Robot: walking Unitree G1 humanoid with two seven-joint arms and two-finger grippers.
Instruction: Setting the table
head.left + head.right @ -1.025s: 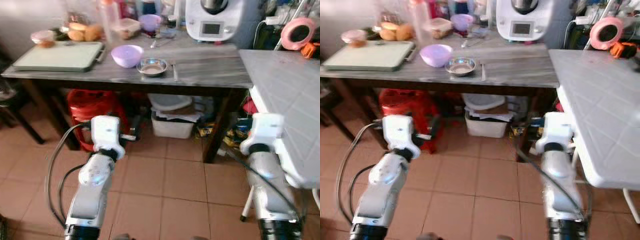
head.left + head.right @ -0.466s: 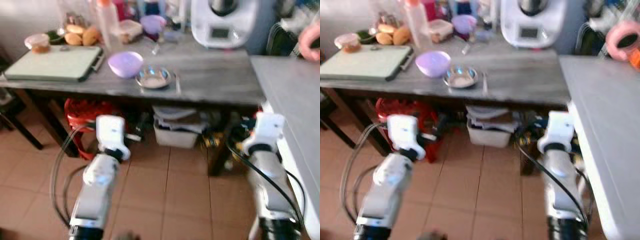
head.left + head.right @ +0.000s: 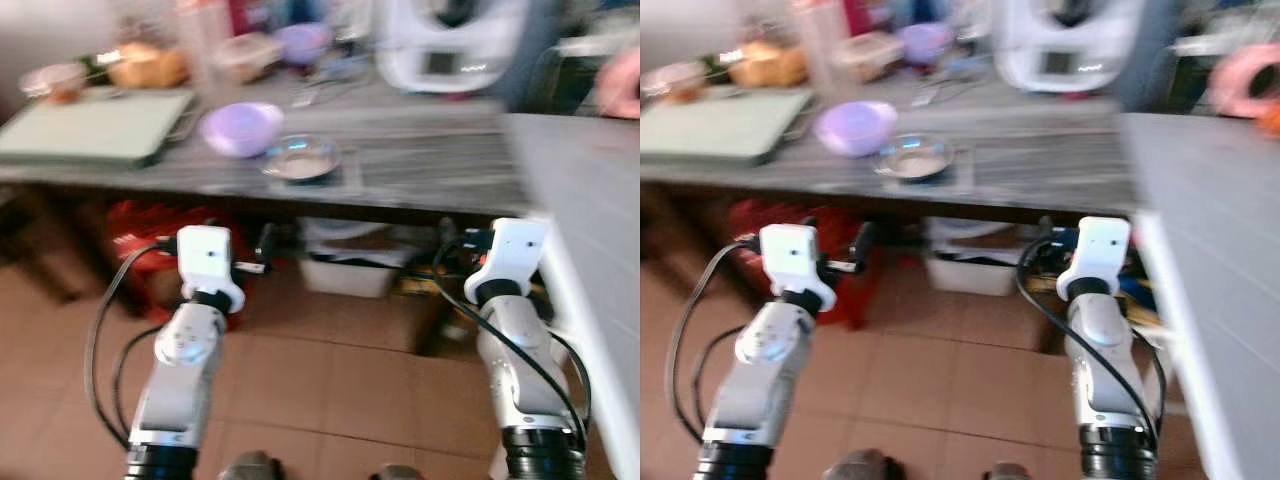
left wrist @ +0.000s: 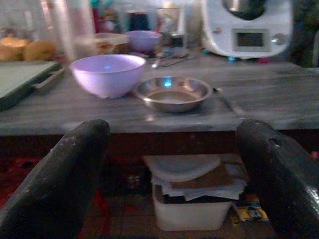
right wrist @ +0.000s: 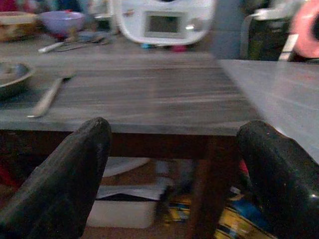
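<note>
A purple bowl and a shallow steel bowl stand side by side on the grey wooden table. A metal utensil lies just right of the steel bowl. Both arms are held low in front of the table's near edge, slightly above the height of its top. My left gripper is open and empty, pointing at the two bowls. My right gripper is open and empty too, facing the bare right part of the table. The eye views are blurred.
A green tray, bread rolls, containers and a white kitchen machine fill the table's back. A white table juts in at the right. Under the grey table are a red stool and a white bin.
The whole picture has shifted and blurred, so the camera moved. Both arms sit a little closer to the table edge. Nothing on the table moved.
</note>
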